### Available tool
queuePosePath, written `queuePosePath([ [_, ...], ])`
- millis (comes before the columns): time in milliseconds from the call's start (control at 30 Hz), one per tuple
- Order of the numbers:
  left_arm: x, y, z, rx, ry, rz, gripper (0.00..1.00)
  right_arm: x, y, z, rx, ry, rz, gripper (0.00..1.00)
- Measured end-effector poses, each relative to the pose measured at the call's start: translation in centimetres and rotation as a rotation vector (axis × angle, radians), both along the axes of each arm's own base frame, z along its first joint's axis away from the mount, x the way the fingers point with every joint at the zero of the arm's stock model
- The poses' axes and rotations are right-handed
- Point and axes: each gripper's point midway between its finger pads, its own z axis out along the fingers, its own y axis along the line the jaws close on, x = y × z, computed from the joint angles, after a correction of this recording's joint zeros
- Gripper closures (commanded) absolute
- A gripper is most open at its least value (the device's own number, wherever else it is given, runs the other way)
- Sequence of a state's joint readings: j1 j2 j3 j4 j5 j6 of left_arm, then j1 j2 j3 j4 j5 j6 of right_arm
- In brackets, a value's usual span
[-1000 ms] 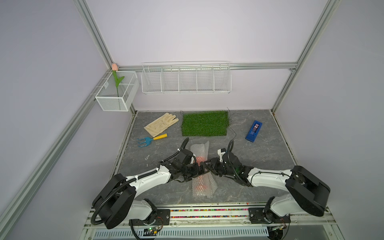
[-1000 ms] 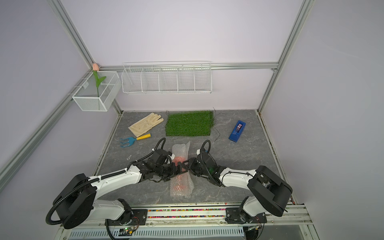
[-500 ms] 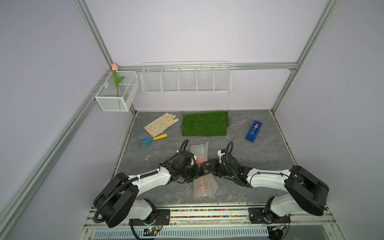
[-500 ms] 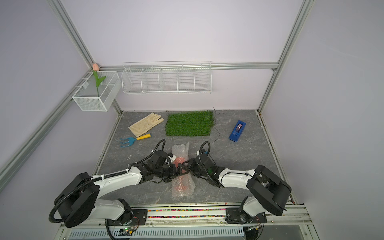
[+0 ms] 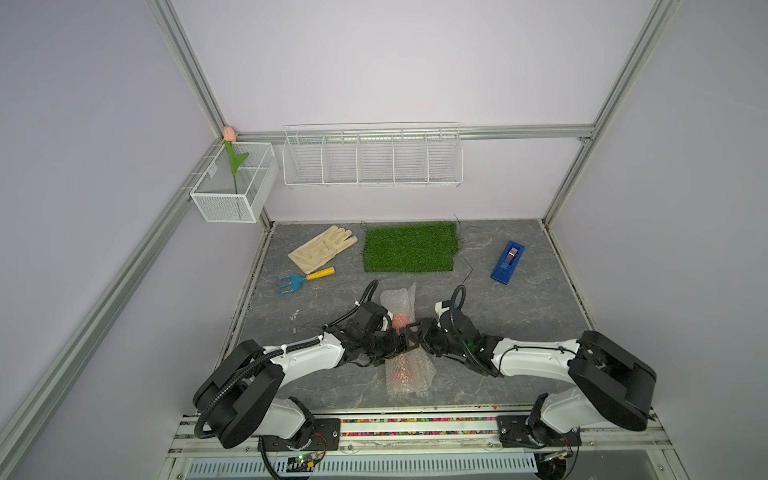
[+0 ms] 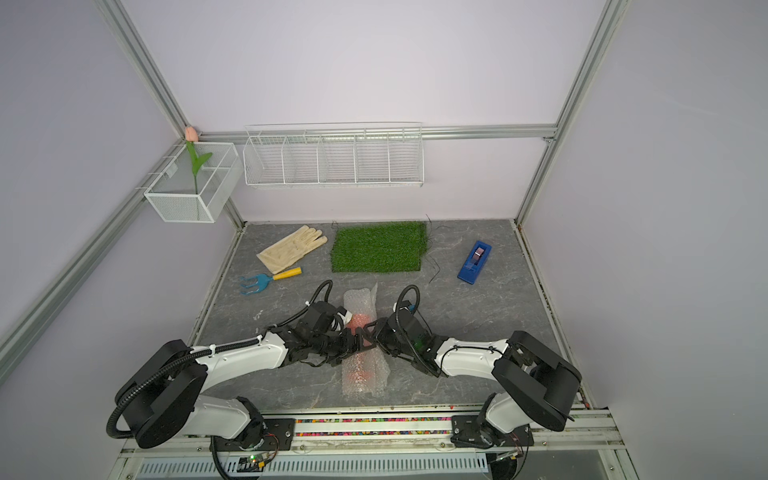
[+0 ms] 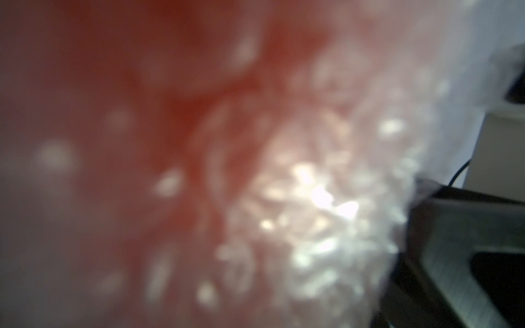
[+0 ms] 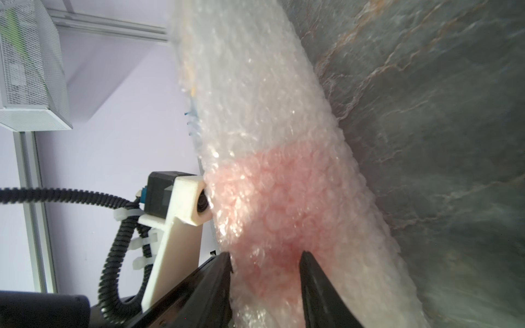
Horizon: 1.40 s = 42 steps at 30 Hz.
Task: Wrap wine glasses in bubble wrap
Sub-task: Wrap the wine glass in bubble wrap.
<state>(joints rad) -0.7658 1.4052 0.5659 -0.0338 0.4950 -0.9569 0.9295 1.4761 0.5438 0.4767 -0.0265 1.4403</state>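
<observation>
Barely any shift since a second ago: goblet (image 8: 272,198) rolled inside bubble wrap (image 8: 250,99), lying on table (image 5: 519,324) between both hands. Now right hand (image 8: 265,258) grasping bubble wrap round goblet, fingers denting film. State of left hand (image 5: 392,343) unclear, pressed against roll. Likely near done; ends loose.

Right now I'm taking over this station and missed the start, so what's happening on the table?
Both arms are working on the bubble wrap, already rolled into a tube lying on the table with the orange-red goblet showing through it. The right gripper straddles the bundle at the goblet; the left gripper meets it from the opposite side. Whether either is squeezing can't be told.
</observation>
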Motion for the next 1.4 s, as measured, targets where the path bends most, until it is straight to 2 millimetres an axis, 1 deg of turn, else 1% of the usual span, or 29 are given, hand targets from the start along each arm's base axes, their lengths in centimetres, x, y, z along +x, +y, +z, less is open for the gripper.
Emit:
queuePosePath([
  [200, 0.4, 0.3, -0.5, 0.032, -0.014, 0.008, 0.48, -0.4, 0.2, 0.2, 0.005, -0.001, 0.013, 0.51],
  [233, 0.4, 0.3, -0.7, 0.036, -0.014, 0.006, 0.50, -0.4, 0.2, 0.3, 0.007, -0.001, 0.015, 0.51],
  [333, 0.4, 0.3, -0.8, 0.040, -0.015, 0.001, 0.51, -0.7, 0.0, 0.8, 0.010, -0.005, 0.028, 0.49],
  [433, 0.4, 0.3, -0.9, 0.040, -0.016, -0.003, 0.52, -0.9, -0.8, 1.2, -0.009, -0.013, 0.036, 0.47],
  [567, 0.4, 0.0, -0.9, 0.031, -0.022, -0.025, 0.53, -0.6, -2.9, 1.6, -0.063, -0.028, 0.028, 0.43],
  [600, 0.3, -0.2, -0.8, 0.027, -0.024, -0.038, 0.53, -0.5, -3.5, 1.7, -0.078, -0.033, 0.027, 0.40],
  [733, 0.2, -0.9, -0.4, 0.008, -0.048, -0.106, 0.53, 0.0, -5.9, 1.7, -0.131, -0.046, 0.029, 0.41],
  [867, 0.1, -1.7, 0.3, -0.006, -0.074, -0.186, 0.55, 0.2, -7.5, 0.8, -0.194, -0.043, 0.054, 0.41],
  [933, 0.1, -2.2, 0.8, -0.020, -0.093, -0.234, 0.55, 0.1, -7.7, 0.7, -0.214, -0.043, 0.084, 0.41],
  [1000, 0.1, -2.7, 1.1, -0.028, -0.107, -0.276, 0.56, 0.0, -7.5, 1.1, -0.217, -0.055, 0.118, 0.42],
  [1100, 0.5, -3.4, 1.2, -0.026, -0.118, -0.327, 0.56, 0.1, -6.9, 2.0, -0.200, -0.077, 0.158, 0.45],
  [1167, 0.9, -3.8, 1.1, -0.027, -0.119, -0.345, 0.56, -0.1, -6.7, 2.1, -0.192, -0.078, 0.176, 0.48],
  [1233, 1.4, -4.0, 0.8, -0.026, -0.115, -0.351, 0.56, -0.6, -6.8, 1.7, -0.183, -0.066, 0.189, 0.49],
  [1333, 1.8, -4.0, 0.2, -0.021, -0.096, -0.354, 0.55, -1.6, -7.4, 0.3, -0.193, -0.031, 0.194, 0.55],
  [1400, 1.9, -4.2, -0.3, -0.016, -0.082, -0.359, 0.55, -2.2, -7.7, -0.3, -0.194, -0.013, 0.196, 0.57],
])
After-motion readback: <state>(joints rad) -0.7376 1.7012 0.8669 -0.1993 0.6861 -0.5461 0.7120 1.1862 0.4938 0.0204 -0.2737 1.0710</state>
